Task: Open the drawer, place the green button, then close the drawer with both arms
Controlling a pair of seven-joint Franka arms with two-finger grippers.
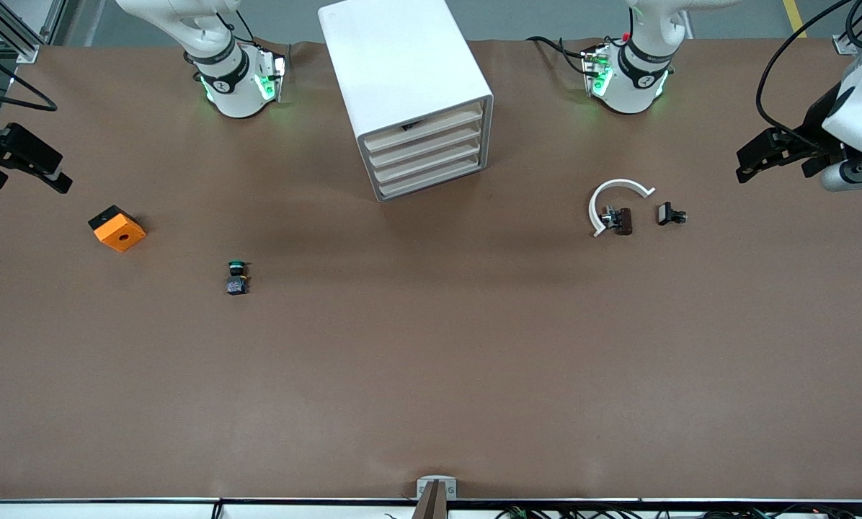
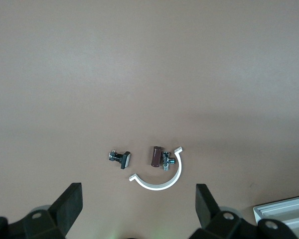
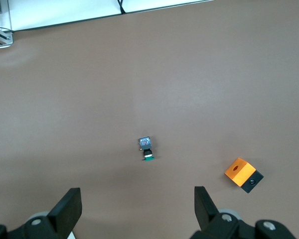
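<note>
The white cabinet (image 1: 409, 79) stands at the middle of the table near the arms' bases, with all four beige drawer fronts shut. The drawer (image 1: 428, 159) is the third one down. The button (image 1: 236, 277) lies on the table nearer the front camera than the cabinet, toward the right arm's end; it also shows in the right wrist view (image 3: 147, 148). My right gripper (image 1: 29, 182) (image 3: 138, 201) is open and empty, up over the right arm's end of the table. My left gripper (image 1: 775, 171) (image 2: 138, 199) is open and empty, up over the left arm's end.
An orange square block (image 1: 117, 228) (image 3: 243, 174) lies beside the button, toward the right arm's end. A black clip with a white arc (image 1: 616, 209) (image 2: 159, 185) and a second small clip (image 1: 671, 214) (image 2: 120, 158) lie toward the left arm's end. The cabinet's corner (image 2: 284, 211) shows in the left wrist view.
</note>
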